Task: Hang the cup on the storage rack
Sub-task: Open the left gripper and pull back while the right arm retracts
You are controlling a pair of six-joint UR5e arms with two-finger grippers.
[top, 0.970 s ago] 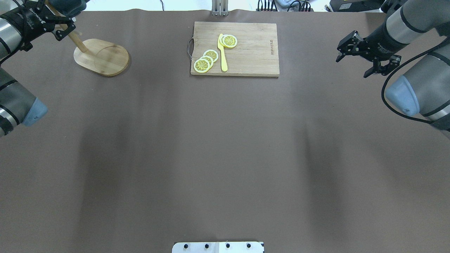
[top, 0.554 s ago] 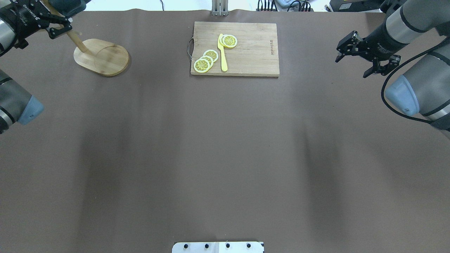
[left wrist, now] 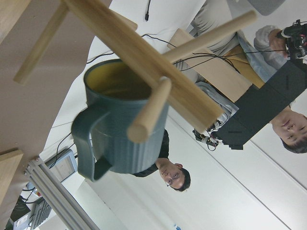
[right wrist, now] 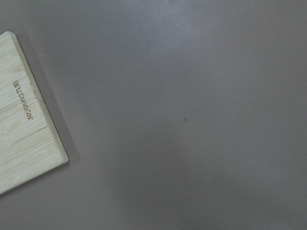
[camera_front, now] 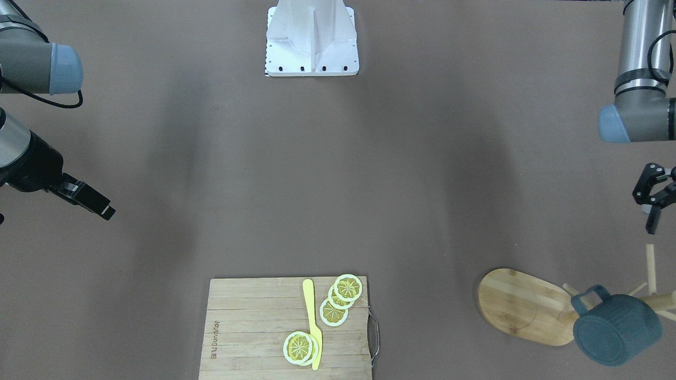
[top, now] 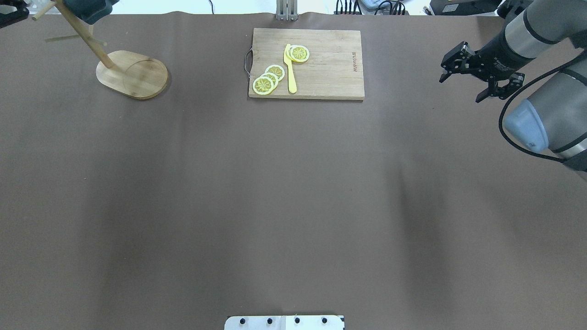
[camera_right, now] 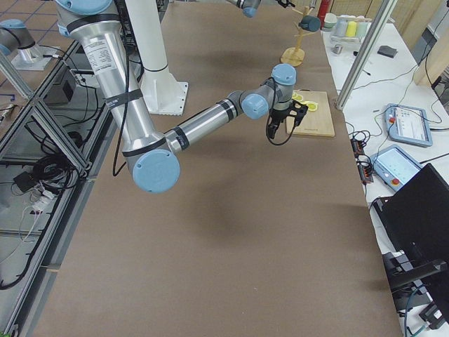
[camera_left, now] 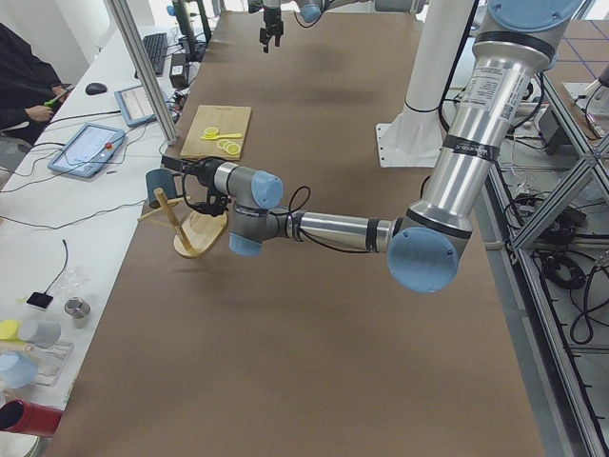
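At left gripper point(camera_front: 645, 208): jaws spread wide with nothing between them. It sits clear of the rack, just beyond the tip of one upright peg point(camera_front: 651, 269).
Change: a second ago this gripper sat against the rack's pole in the overhead view. Now only a sliver of it shows at that view's top-left corner, so it has let go and backed off.
Dark teal-blue matte mug with loop handle point(camera_front: 618, 330): hangs on the rack, held by neither gripper. The open mouth sits over a peg, the body tilts outward, and the base faces the front camera. How deep the mouth sits on the peg is not clear.
Light wooden mug tree point(camera_front: 520, 306): oval base lies flat on the brown table cover point(camera_front: 338, 174), same spot in all overhead frames.
Meaning for task: the hang looks done, and only the arm's retreat seems left.
Right gripper point(top: 460, 88): jaws open and empty, hovering at the opposite end, well apart from the mug tree.
Around: rectangular slatted wooden cutting board with metal handle point(camera_front: 248, 327) carrying yellow lemon slices point(camera_front: 348, 287) and a yellow plastic knife point(camera_front: 312, 316). All are well apart from the mug tree and play no part.
In the way: the pegs nearest the left gripper. A careless pull-out could nudge them and rock the mug.
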